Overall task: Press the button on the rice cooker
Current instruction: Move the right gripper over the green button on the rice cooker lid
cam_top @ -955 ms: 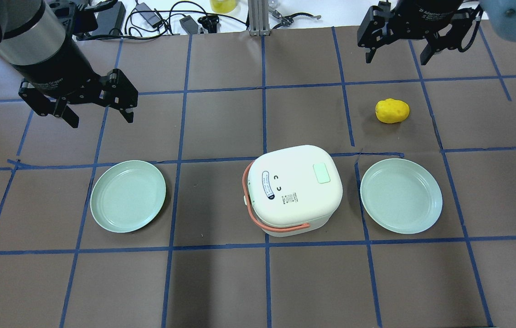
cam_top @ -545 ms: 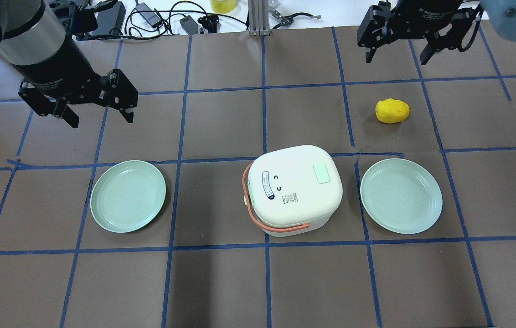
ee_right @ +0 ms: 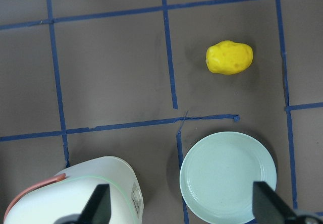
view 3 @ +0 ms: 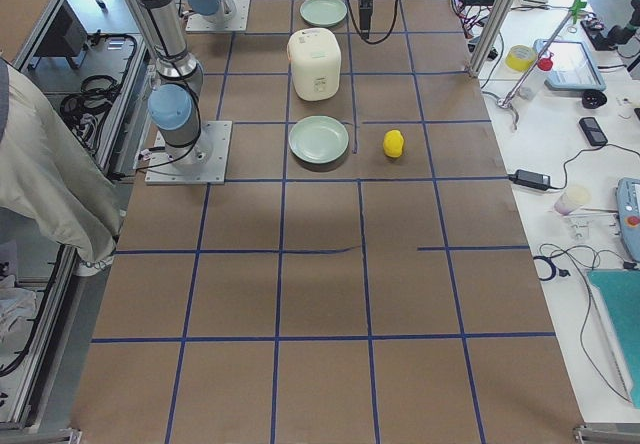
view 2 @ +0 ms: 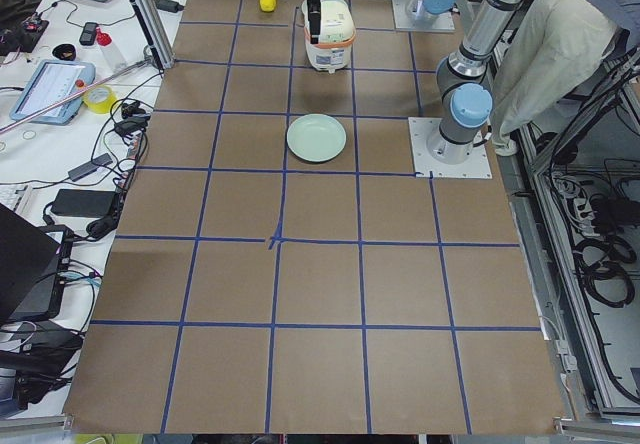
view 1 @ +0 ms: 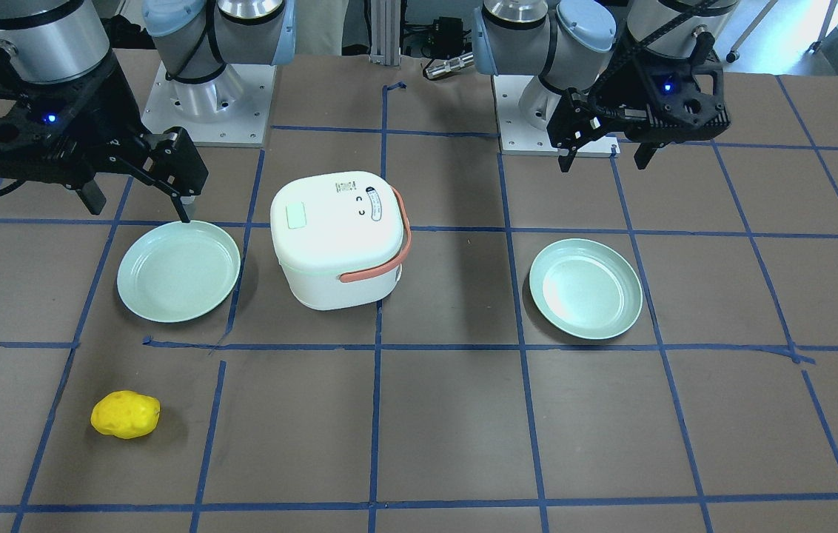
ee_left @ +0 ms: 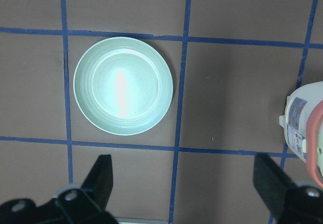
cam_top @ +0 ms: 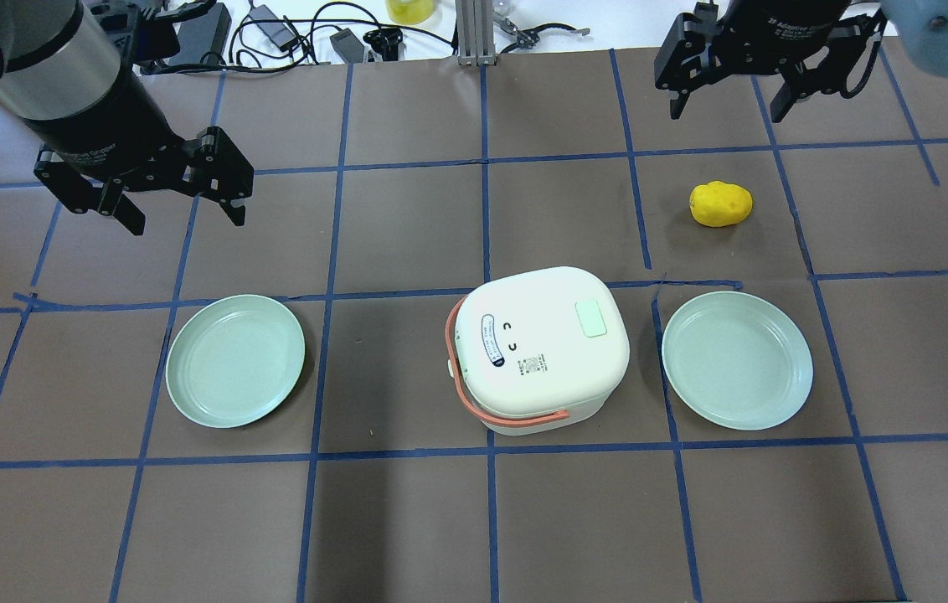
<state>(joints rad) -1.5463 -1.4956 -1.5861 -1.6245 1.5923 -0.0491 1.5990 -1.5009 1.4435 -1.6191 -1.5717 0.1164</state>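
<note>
The brown tabletop (cam_top: 407, 218) carries the rice cooker (cam_top: 541, 352) at its middle, between two pale green plates (cam_top: 235, 360), touching neither. Both arms hang high on the far side of it. The left claw (cam_top: 188, 219) and the right claw (cam_top: 728, 111) are each spread wide and carry nothing.

I judge the press not yet begun. I would send the right arm, since the button sits toward its side of the lid. The approach should pass above the right-hand plate (cam_top: 738, 360) and clear of the yellow toy potato (cam_top: 720, 203), which lies off to the side. I would bring the fingers together first, so one blunt tip meets the pad. Then I would come straight down, slowly. A slanted push could slide the light cooker across the paper.

The cooker is a cream, rounded box with its lid down. A salmon handle (cam_top: 474, 402) lies folded round its left and near sides. The lid bears small printed markings. The pale green rectangle (cam_top: 591, 318) set flush in the lid is what I take to be the button.
</note>
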